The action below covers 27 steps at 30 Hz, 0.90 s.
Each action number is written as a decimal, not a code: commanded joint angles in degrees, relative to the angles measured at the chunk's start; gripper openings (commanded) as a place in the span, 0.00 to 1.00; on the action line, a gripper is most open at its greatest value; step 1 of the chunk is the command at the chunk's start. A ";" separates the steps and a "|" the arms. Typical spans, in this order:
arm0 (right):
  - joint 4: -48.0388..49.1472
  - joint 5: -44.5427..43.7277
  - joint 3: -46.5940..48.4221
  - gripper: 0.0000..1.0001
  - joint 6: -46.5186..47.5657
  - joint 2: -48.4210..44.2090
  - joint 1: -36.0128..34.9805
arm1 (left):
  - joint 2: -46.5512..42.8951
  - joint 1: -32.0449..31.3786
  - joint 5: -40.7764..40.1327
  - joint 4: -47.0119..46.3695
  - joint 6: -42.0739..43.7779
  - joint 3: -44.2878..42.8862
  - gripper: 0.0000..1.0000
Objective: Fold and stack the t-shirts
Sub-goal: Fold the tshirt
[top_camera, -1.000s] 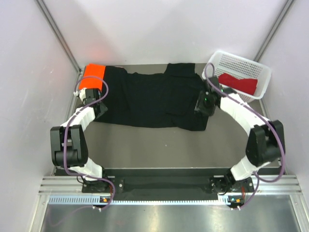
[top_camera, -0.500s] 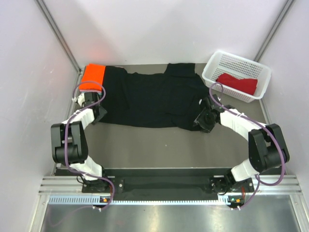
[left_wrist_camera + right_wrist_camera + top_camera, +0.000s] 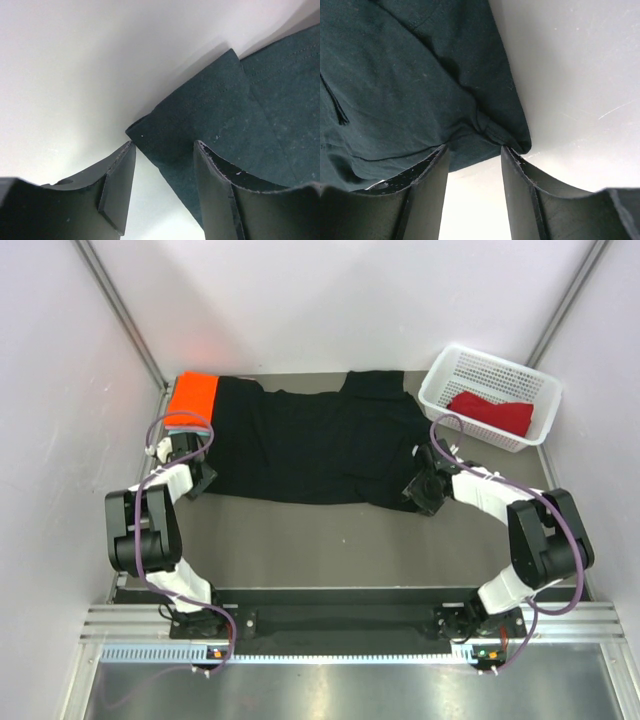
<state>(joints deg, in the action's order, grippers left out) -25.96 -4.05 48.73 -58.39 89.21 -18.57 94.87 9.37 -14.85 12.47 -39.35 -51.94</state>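
Note:
The large black t-shirt (image 3: pixel 320 445) lies spread flat across the back of the table. My left gripper (image 3: pixel 196 478) is open at its near-left corner; in the left wrist view that hem corner (image 3: pixel 210 125) lies between and just ahead of the fingers. My right gripper (image 3: pixel 420 490) is open at the near-right corner; a bunched hem fold (image 3: pixel 485 127) sits at the fingertips. A bright orange t-shirt (image 3: pixel 193 396) lies folded at the back left, partly under the black one. A dark red t-shirt (image 3: pixel 492 412) lies in the basket. The pale teal one shows as a thin edge under the orange one.
A white plastic mesh basket (image 3: pixel 490 370) stands at the back right corner. White walls close in the table on the left, right and back. Bare grey table (image 3: pixel 330 545) stretches between the shirt and the arm bases.
My right gripper has moved down and toward the near edge, to the shirt's near-right corner. My left gripper has shifted slightly at the near-left corner. The shirt has not moved.

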 commanded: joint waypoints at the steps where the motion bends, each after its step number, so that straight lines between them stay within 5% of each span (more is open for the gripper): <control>1: -0.50 -3.24 -1.62 0.46 -0.67 -1.14 0.46 | -0.04 0.30 -1.67 -2.45 -1.08 -0.35 0.55; 10: -4.19 -4.91 0.23 0.46 -1.11 -2.46 0.64 | 1.81 0.30 -1.15 -4.64 -1.52 0.00 0.51; 16: -3.84 -6.40 -1.09 0.44 -2.61 -1.85 0.73 | 2.86 0.22 0.52 -5.70 -1.34 -0.35 0.40; 17: -3.93 -7.36 -1.18 0.40 -2.52 -1.67 0.73 | 2.95 0.21 0.87 -5.70 -1.34 -0.53 0.37; 20: -4.36 -9.47 -1.80 0.24 -0.51 -1.93 0.90 | 2.52 0.21 1.67 -5.27 -0.37 -0.79 0.09; 21: -4.80 -10.00 -1.71 0.09 0.03 -2.63 1.25 | 1.64 0.13 1.49 -4.22 -0.29 -0.88 0.00; 23: -6.38 -11.75 -1.53 0.00 2.82 -4.04 1.60 | 0.06 -0.14 0.53 -2.89 -0.29 -0.62 0.00; 27: -10.16 -13.96 -0.04 0.00 8.54 -8.86 3.44 | -4.16 -0.49 -4.65 2.81 -1.24 0.08 0.00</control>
<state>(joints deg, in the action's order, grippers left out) -31.38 -12.62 47.59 -55.61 85.27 -17.19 94.87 9.13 -15.75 11.44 -40.29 -52.01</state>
